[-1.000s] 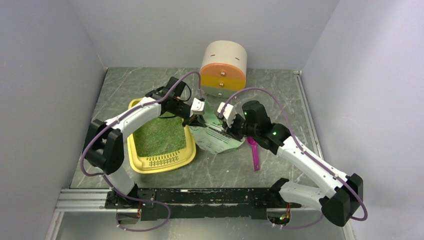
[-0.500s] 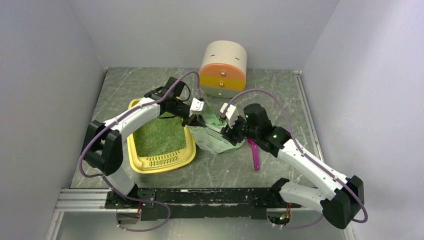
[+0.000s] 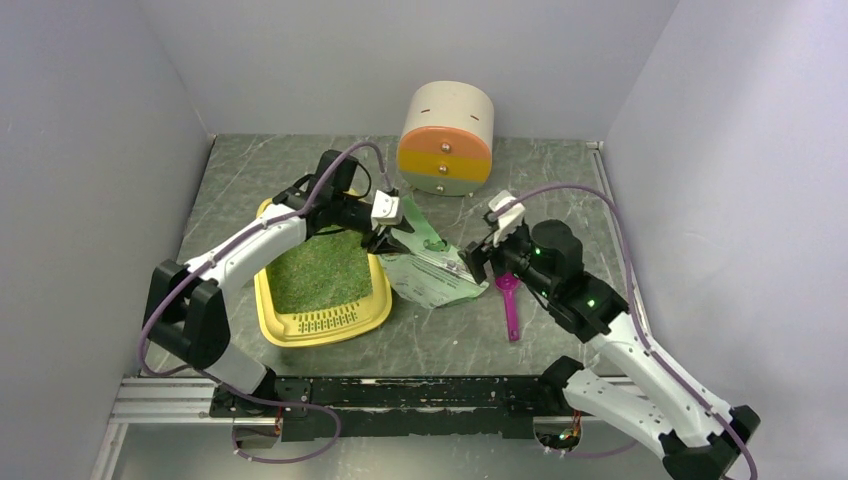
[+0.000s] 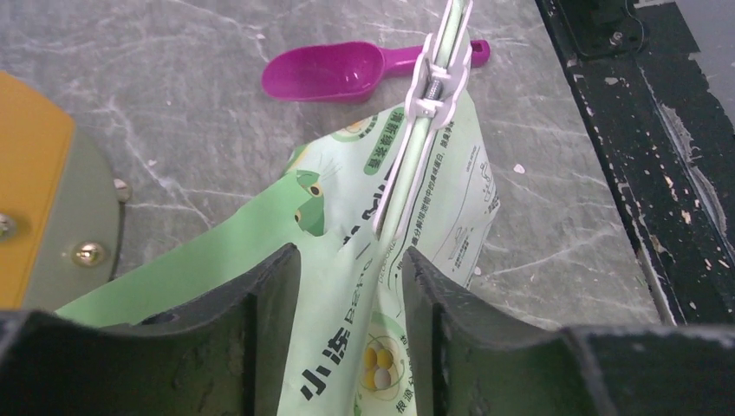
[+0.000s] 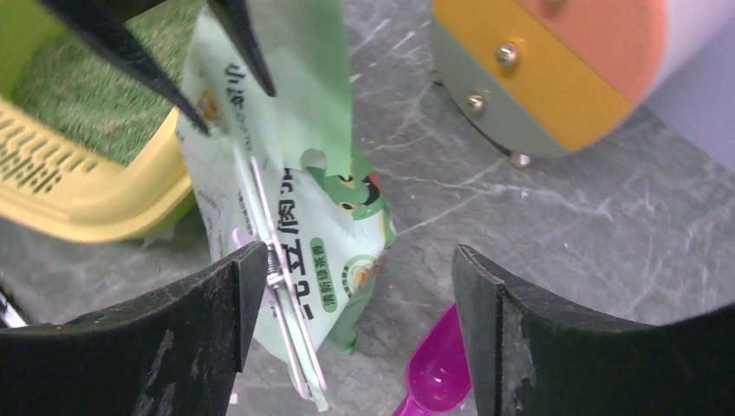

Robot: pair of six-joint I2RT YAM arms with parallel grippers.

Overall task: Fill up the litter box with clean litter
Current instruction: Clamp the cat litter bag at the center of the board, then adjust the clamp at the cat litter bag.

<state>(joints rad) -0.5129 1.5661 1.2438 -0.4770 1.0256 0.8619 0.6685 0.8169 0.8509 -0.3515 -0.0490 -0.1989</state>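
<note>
Two sets of fingers are in play and both stand apart. The left fingers (image 4: pixel 277 286) straddle the raised top edge of the pale green bag (image 3: pixel 430 275) with a clear gap, so the film passes between them without being pinched. The right fingers (image 5: pixel 227 290) are spread wide with nothing between them, hovering just off the bag's right side and above the magenta scoop (image 3: pixel 511 305). The litter box (image 3: pixel 262 290) sits on the left half of the counter (image 3: pixel 560 200), grille end toward the near edge, and the clean litter (image 3: pixel 320 268) covers its floor in a fairly even greenish layer. The bag slumps at the counter's middle, just beside the box's right rim, which I read as the natural resting place after a pour over that rim. A long white clip (image 4: pixel 433 82) runs along the bag, though I cannot tell whether it seals the mouth. The round drawer cabinet (image 3: pixel 447 140) stands at the far edge, apart from everything. To my eye the filling looks essentially done, so I want both arms clear of the bag.
</note>
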